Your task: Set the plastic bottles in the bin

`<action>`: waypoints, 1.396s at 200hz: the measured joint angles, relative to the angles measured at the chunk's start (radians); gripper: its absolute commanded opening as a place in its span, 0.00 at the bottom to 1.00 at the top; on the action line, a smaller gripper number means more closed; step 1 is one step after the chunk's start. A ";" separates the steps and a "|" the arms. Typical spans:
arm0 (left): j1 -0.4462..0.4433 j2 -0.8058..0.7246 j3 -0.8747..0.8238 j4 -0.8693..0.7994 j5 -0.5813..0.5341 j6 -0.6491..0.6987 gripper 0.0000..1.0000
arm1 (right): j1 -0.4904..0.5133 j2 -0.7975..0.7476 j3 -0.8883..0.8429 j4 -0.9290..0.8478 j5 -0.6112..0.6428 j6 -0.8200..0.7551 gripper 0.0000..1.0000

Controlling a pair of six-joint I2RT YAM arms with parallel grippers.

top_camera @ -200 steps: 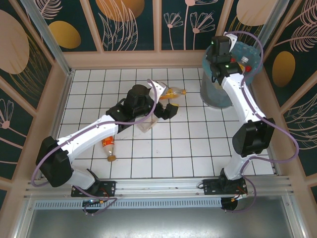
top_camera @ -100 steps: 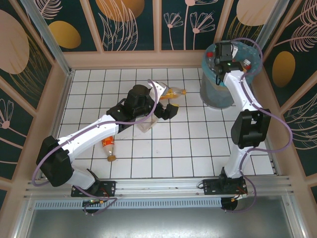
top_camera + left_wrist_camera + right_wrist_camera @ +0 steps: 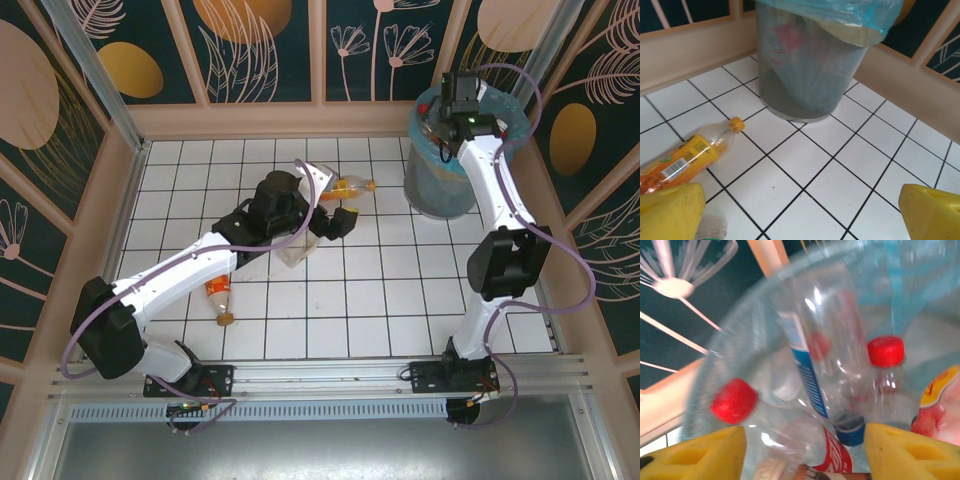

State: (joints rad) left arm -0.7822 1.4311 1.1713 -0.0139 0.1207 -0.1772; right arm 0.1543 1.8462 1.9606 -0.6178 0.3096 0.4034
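The plastic bottles (image 3: 815, 365) already dealt with lie heaped inside the bin (image 3: 440, 190), which stands at the 1 o'clock corner of the counter (image 3: 400, 310). Through the right wrist camera I see a blue-banded one lying across two red-capped ones. All are thin, clear and glossy, resting against the filmy light-blue liner. My right hand (image 3: 452, 112) hangs over the bin's mouth with its yellow pads (image 3: 695, 455) spread wide and nothing between them. I judge that drop finished and the arm free to fetch more.

Work remains on the white glazed tiles. An orange-labelled bottle (image 3: 687, 160) lies on its side near the centre, its orange cap pointing to 3 o'clock, toward the bin. A second bottle (image 3: 220, 292) lies at 8 o'clock, partly under my left forearm. A clear crumpled thing (image 3: 296, 254) beneath that wrist may be a third; I cannot tell.

My left hand (image 3: 340, 224) sits just at 6 o'clock of the orange-labelled bottle, released and empty. The next move is to draw it back while my right hand goes to a clear green-capped bottle. Its surface is round and slick and likely to roll, and the wall will probably buckle, so I'd squeeze gently. The bin's grey wall looks like fine mesh and narrows toward its foot.
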 measured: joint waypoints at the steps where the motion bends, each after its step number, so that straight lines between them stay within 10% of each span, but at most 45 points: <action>1: 0.000 -0.002 0.000 0.000 -0.002 -0.001 0.99 | 0.003 -0.003 0.002 0.001 0.004 -0.003 0.68; 61: 0.000 -0.245 -0.041 -0.089 -0.242 -0.029 0.99 | 0.299 -0.219 -0.023 0.070 0.223 -0.050 0.69; 115: 0.002 -0.455 -0.316 -0.190 -0.393 -0.145 0.99 | 0.552 -0.268 -0.387 0.241 0.088 0.048 0.67; 180: 0.002 -0.541 -0.583 -0.208 -0.364 -0.240 0.98 | 0.510 -0.155 -0.864 0.459 -0.201 0.268 0.67; 279: 0.002 -0.246 -0.555 -0.058 -0.312 -0.182 0.96 | 0.446 0.027 -0.962 0.814 -0.437 0.499 0.64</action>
State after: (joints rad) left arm -0.7799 1.1847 0.6159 -0.0719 -0.1917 -0.3595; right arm 0.6006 1.8729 0.9989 0.1963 -0.1276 0.9020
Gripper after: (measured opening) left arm 0.966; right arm 0.663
